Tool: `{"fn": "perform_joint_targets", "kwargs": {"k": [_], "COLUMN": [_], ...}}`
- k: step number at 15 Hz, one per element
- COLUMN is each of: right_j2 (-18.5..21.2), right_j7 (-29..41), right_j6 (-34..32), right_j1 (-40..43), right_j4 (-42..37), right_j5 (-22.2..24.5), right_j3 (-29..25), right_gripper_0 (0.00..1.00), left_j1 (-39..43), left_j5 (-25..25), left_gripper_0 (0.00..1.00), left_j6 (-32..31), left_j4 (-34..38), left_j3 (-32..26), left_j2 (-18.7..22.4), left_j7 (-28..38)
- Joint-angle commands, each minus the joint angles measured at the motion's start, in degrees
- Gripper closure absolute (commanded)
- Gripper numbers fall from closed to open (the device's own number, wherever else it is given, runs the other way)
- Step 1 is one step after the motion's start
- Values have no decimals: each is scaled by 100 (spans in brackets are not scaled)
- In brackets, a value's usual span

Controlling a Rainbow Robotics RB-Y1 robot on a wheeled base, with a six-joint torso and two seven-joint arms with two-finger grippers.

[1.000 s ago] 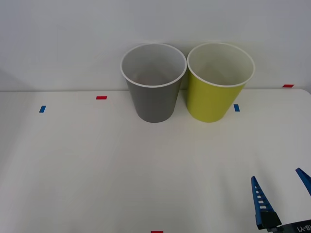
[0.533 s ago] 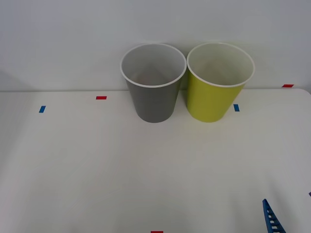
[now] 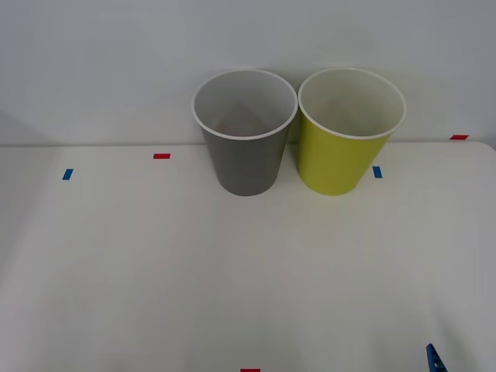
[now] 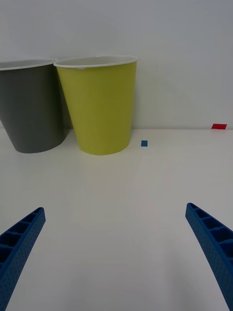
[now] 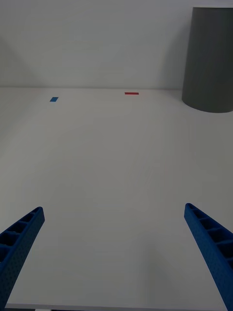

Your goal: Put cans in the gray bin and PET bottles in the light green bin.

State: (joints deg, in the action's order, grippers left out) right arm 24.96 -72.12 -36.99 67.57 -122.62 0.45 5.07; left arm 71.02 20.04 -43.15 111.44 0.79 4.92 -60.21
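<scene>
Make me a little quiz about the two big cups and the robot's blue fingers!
1. True or false: the gray bin stands on the robot's left of the light green bin.
2. The right gripper has its fingers: A) open B) shut on a can.
3. Fill in: the small mark on the table beside the green bin is ____.

Key: 1 true; 2 A; 3 blue. The left gripper is open too, over bare table.
</scene>
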Motion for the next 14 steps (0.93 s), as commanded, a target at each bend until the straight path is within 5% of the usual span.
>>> {"fn": "perform_joint_targets", "kwargs": {"k": [1,14], "right_j2": [0,0], "right_j7": [-4,-4], "right_j6": [-1,-1], "right_j1": [2,2], "right_j4": [1,1], "right_j5": [-1,-1], "right_j3": [2,2], "right_gripper_0": [0,0], "left_j1": [0,0], "left_j5": [0,0], "left_gripper_0": [0,0], "left_j6": [0,0], "left_j4": [0,0], "left_j3": [0,0], "left_j2": [0,0], "left_j7": [0,0]}}
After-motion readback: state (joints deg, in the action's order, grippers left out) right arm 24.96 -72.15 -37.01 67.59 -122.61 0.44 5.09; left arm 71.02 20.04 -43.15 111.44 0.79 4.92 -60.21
